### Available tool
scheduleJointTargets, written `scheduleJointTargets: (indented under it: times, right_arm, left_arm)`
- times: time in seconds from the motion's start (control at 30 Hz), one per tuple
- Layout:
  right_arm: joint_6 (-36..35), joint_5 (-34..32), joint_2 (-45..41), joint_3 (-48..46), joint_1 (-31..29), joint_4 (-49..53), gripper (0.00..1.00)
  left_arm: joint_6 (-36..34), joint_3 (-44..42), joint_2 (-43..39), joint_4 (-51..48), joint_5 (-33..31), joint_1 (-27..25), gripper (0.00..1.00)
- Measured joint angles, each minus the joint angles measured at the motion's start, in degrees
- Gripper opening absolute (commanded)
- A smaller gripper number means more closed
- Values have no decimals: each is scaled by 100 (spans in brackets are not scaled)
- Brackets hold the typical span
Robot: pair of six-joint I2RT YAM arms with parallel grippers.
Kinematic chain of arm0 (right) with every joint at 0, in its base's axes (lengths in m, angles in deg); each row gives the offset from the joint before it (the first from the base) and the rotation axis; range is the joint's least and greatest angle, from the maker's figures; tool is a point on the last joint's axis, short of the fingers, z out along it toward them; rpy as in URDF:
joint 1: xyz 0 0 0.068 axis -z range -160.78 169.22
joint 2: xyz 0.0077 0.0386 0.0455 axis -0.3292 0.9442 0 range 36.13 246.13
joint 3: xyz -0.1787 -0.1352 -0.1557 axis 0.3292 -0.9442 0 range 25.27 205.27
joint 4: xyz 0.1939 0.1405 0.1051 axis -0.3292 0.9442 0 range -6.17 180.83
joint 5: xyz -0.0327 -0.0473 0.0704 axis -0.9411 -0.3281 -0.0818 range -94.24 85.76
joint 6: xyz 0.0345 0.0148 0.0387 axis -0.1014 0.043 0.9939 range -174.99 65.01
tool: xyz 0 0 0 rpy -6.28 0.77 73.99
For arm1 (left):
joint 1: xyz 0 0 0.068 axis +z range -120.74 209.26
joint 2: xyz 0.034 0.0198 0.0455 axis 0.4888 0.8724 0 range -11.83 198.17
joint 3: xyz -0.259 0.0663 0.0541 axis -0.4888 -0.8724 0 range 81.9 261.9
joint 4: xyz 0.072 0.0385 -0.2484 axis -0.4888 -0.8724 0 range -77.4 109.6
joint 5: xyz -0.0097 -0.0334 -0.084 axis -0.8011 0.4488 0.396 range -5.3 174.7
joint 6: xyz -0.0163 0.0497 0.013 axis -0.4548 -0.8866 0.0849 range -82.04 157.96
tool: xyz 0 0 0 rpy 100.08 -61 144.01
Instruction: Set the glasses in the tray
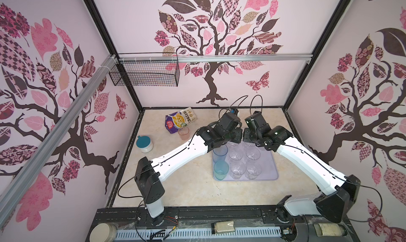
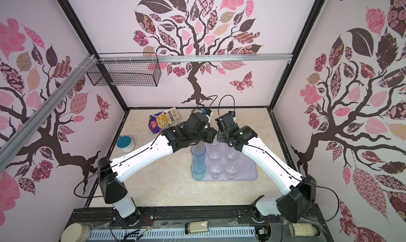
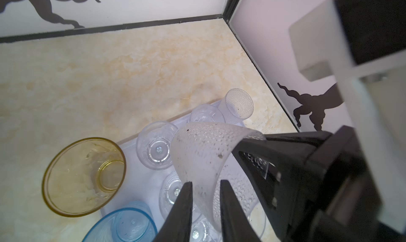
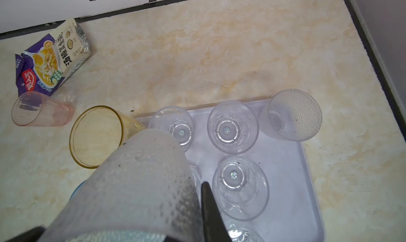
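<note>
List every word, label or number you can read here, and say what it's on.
Snack packet: large Chinese characters and a red logo, too skewed to quote reliably.
Right gripper's finger: pale marking, too blurred to read.
Glasses, tray: no text visible.

Clear glasses (image 2: 214, 153) on lavender tray (image 2: 248, 175)

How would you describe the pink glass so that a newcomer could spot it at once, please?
Find the lavender tray in the middle of the table, then look beyond its far left corner to the purple snack bag. The pink glass sits just in front of that bag; it is the only pink one, well clear of the tray where the others cluster.
</note>
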Motion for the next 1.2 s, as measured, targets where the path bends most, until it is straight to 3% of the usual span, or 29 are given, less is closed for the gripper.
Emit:
scheduleJointTargets:
  times: [0.23,0.5,0.67,0.83,0.97,1.1,1.2]
  right_arm:
    - [79,107,2,0,0,-153,1]
    - [92,181,142,120,31,-168,0]
    - [52,431,186,262,275,-59,0]
    - [-57,658,81,365,1099,348,0]
    - [-83,944,-402,-83,2490,608,0]
    - [170,1202,-1213,-1161,3910,647,0]
    - [330,1453,-1493,-1744,4072,704,0]
  left_arm:
    - [-295,2,-533,-127,-9,0,54]
    - [-691,72,-857,-461,-72,92,58]
    - [-745,-142,-1178,-470,-114,643,60]
    - [-750,-1119,-1709,-225,-192,1547,60]
    - [-614,-1967,-1744,-28,-122,2347,60]
    - [-415,-2699,-1731,205,-35,2914,59]
    - [-315,-2870,-1681,295,13,3060,59]
